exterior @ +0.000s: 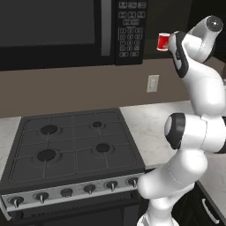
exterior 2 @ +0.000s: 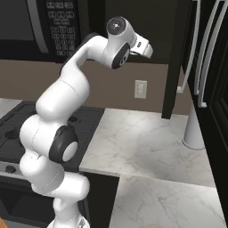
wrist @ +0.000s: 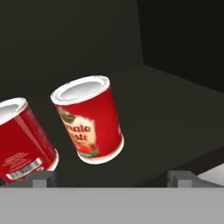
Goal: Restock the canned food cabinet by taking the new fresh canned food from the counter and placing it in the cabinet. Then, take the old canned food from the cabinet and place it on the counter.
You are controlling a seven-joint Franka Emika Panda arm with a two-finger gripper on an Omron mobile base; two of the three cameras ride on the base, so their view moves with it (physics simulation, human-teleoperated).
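Note:
In the hand view, two cans stand on the dark shelf of the cabinet [wrist: 170, 109]. The old canned food [wrist: 89, 120], red with a cream-gold label mark, is at the middle. The new fresh canned food [wrist: 22, 140], plain red with a whitish top and a barcode, is at the left edge, partly cut off. My gripper [wrist: 111, 178] is open just in front of the shelf, nothing between its fingertips [wrist: 43, 179]. In the left base view a red can [exterior: 163, 42] shows in the cabinet [exterior: 170, 17] beside my raised hand; which can it is I cannot tell.
The black microwave [exterior: 53, 31] hangs left of the cabinet, above the black gas stovetop [exterior: 70, 145]. The marbled counter [exterior 2: 147, 138] runs right of the stove, with a wall outlet [exterior 2: 140, 88] behind it. A tall dark appliance with pale handles [exterior 2: 200, 53] stands at the far right.

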